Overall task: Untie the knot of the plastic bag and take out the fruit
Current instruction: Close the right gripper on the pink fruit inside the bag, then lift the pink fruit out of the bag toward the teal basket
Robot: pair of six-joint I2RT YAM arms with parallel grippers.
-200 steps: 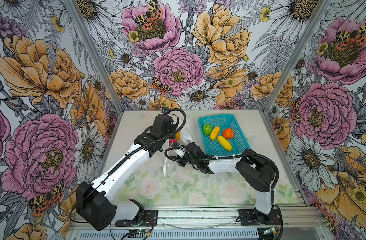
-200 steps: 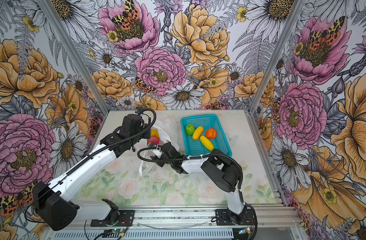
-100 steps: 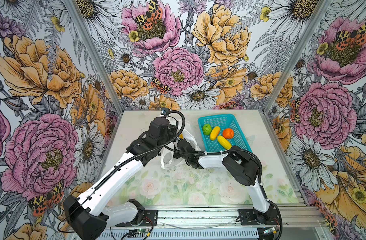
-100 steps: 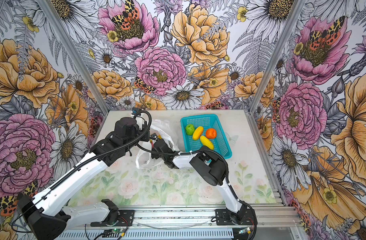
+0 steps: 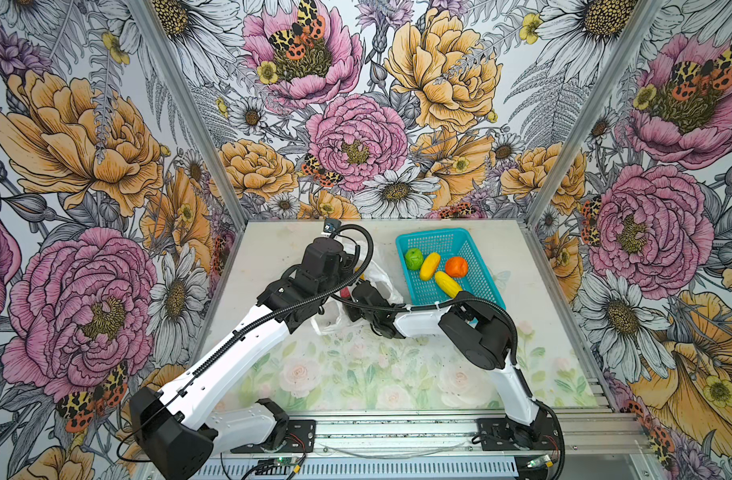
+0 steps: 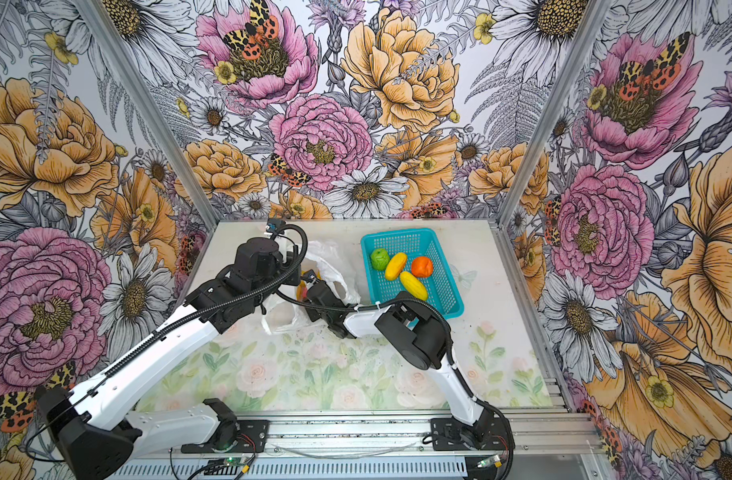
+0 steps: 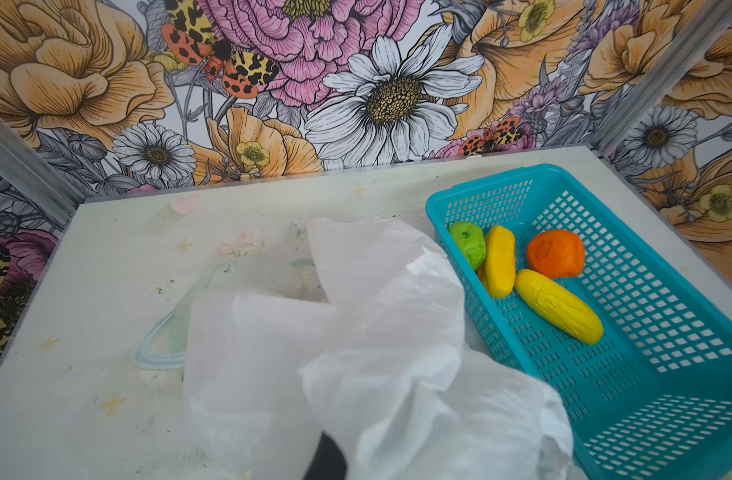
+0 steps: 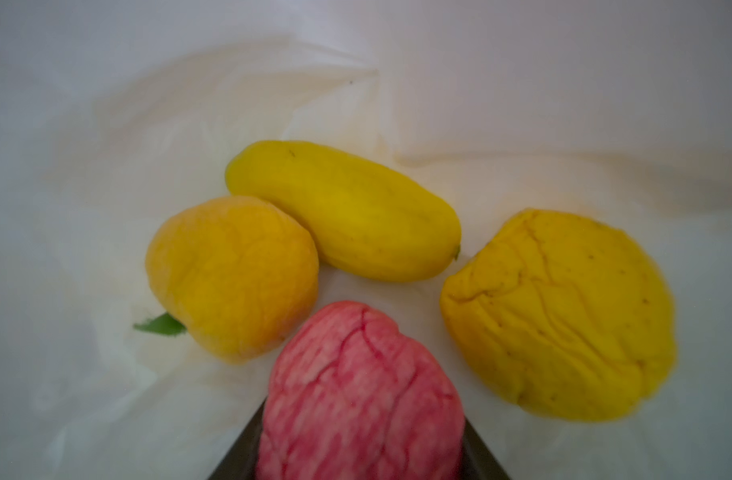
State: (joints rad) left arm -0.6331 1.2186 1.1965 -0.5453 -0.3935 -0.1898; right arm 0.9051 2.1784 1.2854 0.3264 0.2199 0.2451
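right gripper (image 8: 359, 455) jaws sat closed on the pink-red fruit (image 8: 356, 382) inside the plastic bag (image 8: 106, 166), whose rim the left gripper (image 7: 327, 461) pinched. fruit looked light and squashy; grip its middle gently.

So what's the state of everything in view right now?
plastic bag: mouth open, no knot in view, four fruits inside.
left pincer: shut on the plastic bag's edge.
right pincer: inside the bag, straddling the pink-red fruit; grip unclear.
basket: upright, holds green fruit, orange fruit, two yellow fruits.
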